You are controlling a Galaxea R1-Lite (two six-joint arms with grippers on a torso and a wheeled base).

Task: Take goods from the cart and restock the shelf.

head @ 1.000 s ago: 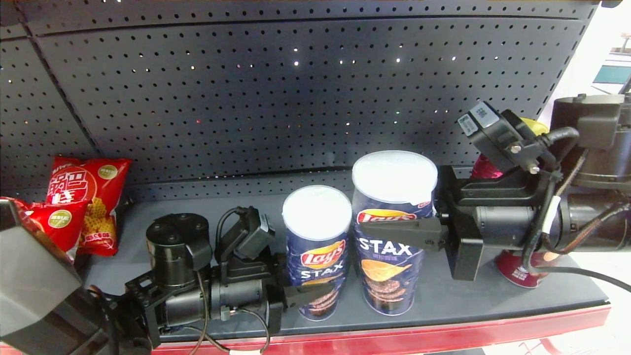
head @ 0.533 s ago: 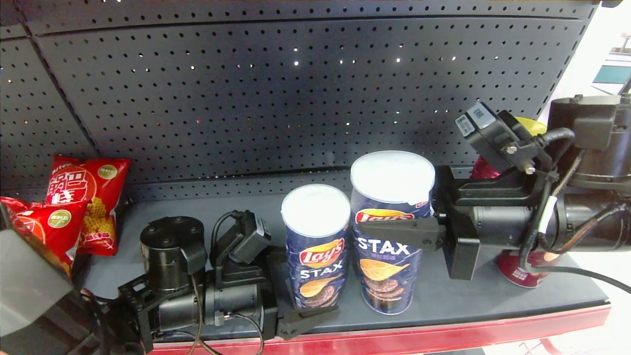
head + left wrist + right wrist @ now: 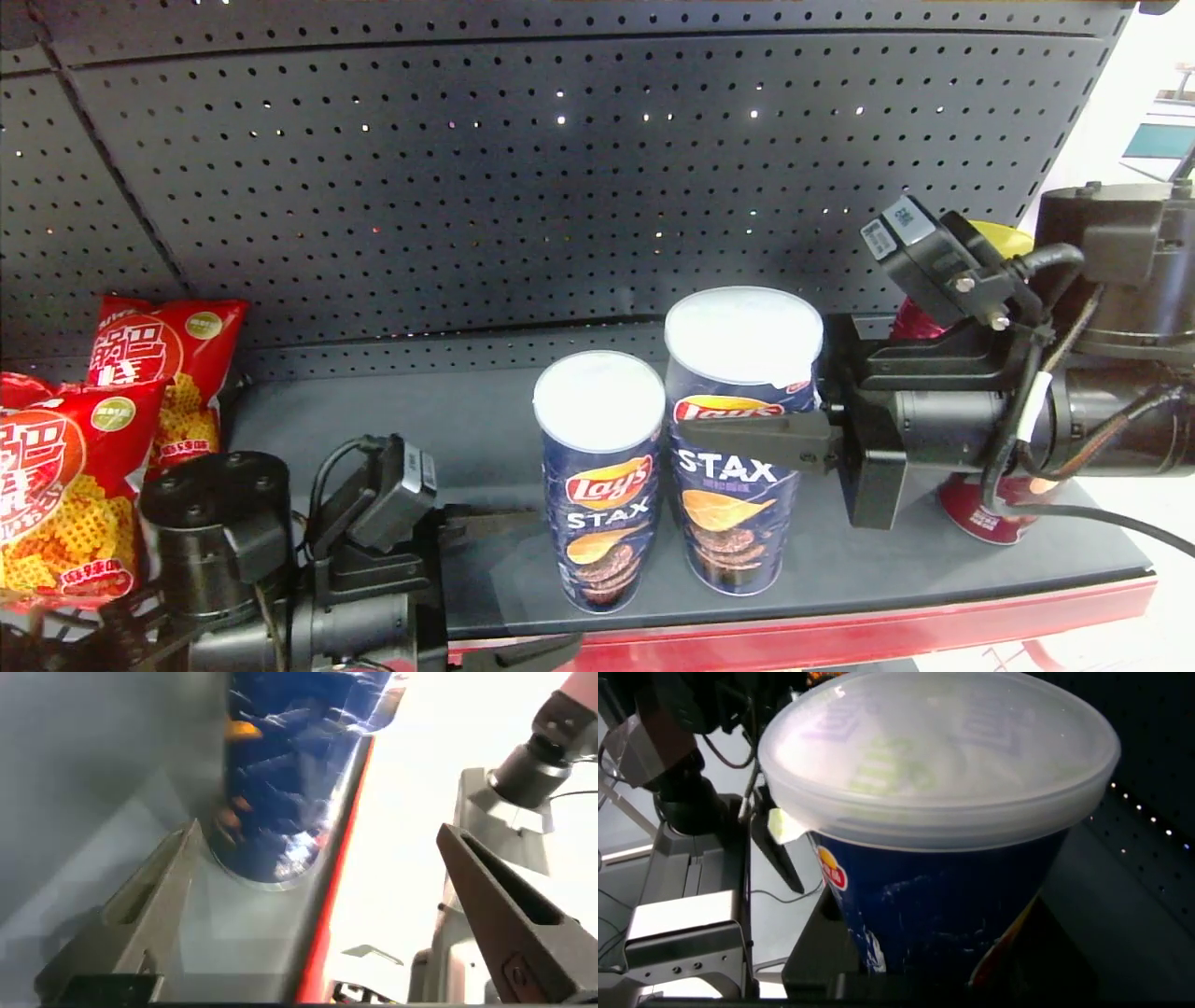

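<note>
Head view: my left gripper (image 3: 548, 579) has released the short can (image 3: 602, 485) and pulled back, fingers wide. It stands on the shelf (image 3: 887, 569) beside the tall can (image 3: 738, 532), still clamped by my right gripper (image 3: 747, 425); that release comes next, I'd say.

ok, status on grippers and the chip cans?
Left gripper open, beside shorter can. Right gripper shut on taller can, upright just above shelf. Red can at shelf's right end.

On the shelf (image 3: 485, 411), shorter can (image 3: 599, 481) stands just left of taller can (image 3: 742, 439) — bags (image 3: 173, 373) far left.
</note>
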